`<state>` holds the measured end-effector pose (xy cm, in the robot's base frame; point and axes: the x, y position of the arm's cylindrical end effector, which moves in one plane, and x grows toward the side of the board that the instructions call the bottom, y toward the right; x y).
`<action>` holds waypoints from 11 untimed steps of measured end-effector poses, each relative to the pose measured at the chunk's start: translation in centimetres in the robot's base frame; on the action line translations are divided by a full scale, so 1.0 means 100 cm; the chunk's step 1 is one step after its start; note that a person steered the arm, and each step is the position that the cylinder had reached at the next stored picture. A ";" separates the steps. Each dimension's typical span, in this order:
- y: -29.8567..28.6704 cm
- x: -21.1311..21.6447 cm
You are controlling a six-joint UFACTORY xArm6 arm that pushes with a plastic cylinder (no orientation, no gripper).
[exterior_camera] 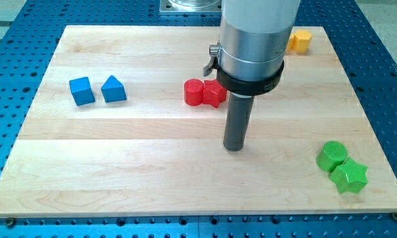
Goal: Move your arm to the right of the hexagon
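Note:
The yellow hexagon [300,41] lies near the board's top right corner, just right of my arm's grey body. My tip [234,148] rests on the wooden board [119,165] near its middle, well below and to the left of the hexagon. A red cylinder [194,92] and a red star-like block [214,94] touch each other just above and left of my tip, the star partly hidden by the rod.
A blue cube [81,90] and a blue triangular block [113,89] sit side by side at the view's left. A green cylinder [332,155] and a green star [349,176] touch at the lower right, near the board's right edge.

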<state>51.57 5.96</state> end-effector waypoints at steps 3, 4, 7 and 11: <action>0.005 0.002; 0.005 0.003; 0.010 0.041; 0.144 -0.125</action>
